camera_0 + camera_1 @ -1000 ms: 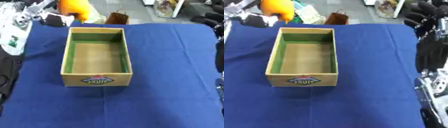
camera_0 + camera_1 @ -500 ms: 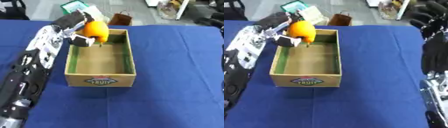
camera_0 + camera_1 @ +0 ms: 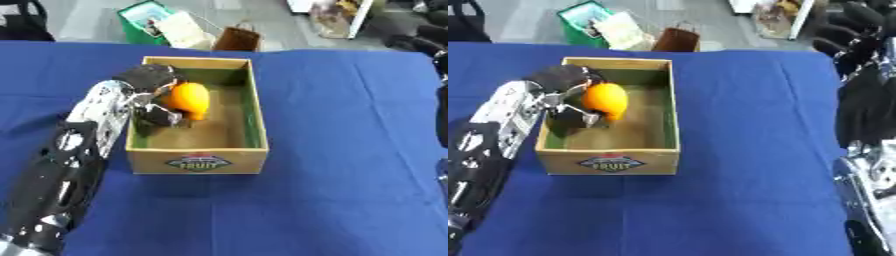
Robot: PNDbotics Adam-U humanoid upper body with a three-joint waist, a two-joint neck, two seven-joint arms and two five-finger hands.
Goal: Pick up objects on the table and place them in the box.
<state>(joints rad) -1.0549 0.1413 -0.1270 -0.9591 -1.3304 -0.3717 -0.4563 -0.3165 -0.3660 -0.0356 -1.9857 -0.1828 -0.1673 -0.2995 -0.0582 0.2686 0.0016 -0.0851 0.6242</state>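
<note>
Blue-draped table [image 3: 350,150], cardboard box [image 3: 198,161] with green lining at its centre, robot's left hand [image 3: 149,85] reaching over the left wall, fingers wrapped around an orange object [image 3: 188,98], held inside the box

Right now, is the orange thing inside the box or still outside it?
Inside. The orange object sits below the rim of the box, between its walls, with the left hand curled around it. Whether it touches the bottom, cannot tell.
</note>
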